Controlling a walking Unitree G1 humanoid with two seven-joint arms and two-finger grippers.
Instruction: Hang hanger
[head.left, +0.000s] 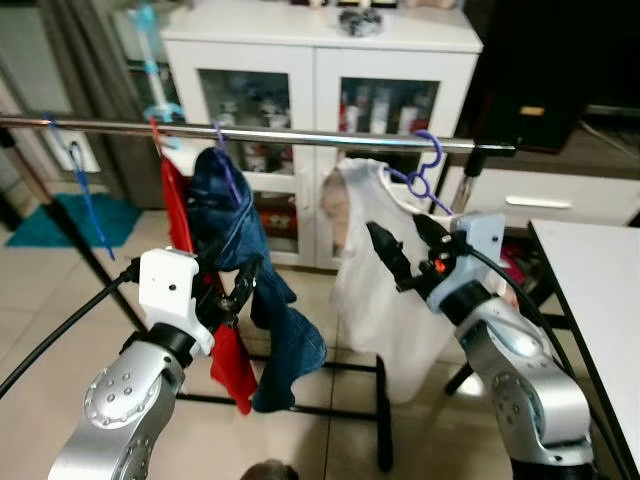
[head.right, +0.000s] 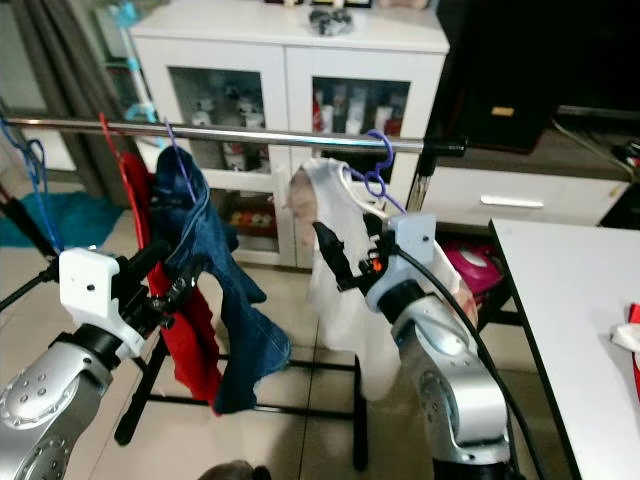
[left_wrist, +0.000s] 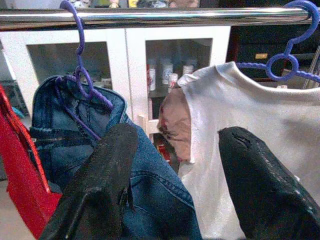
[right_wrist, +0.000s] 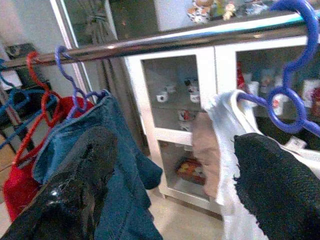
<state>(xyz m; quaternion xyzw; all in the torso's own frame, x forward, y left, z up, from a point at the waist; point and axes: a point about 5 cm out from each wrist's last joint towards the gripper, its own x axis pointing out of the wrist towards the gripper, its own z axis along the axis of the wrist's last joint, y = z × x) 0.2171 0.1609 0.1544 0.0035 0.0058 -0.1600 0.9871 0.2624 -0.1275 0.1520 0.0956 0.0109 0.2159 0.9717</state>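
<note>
A purple hanger (head.left: 428, 165) carrying a white shirt (head.left: 375, 300) has its hook over the steel rail (head.left: 300, 137), near the rail's right end. My right gripper (head.left: 394, 226) is open just in front of the shirt and below the hook, holding nothing. In the right wrist view the hanger's loop (right_wrist: 286, 107) sits beside one fingertip (right_wrist: 270, 165). My left gripper (head.left: 238, 276) is open and empty in front of blue jeans (head.left: 240, 230), which hang on another purple hanger (left_wrist: 80, 75). A red garment (head.left: 178, 215) hangs left of the jeans.
A bare blue hanger (head.left: 85, 190) hangs at the rail's left end. Behind the rack stands a white glass-door cabinet (head.left: 320, 90). A white table (head.left: 600, 290) is close on my right. The rack's black base bar (head.left: 385, 420) crosses the tiled floor.
</note>
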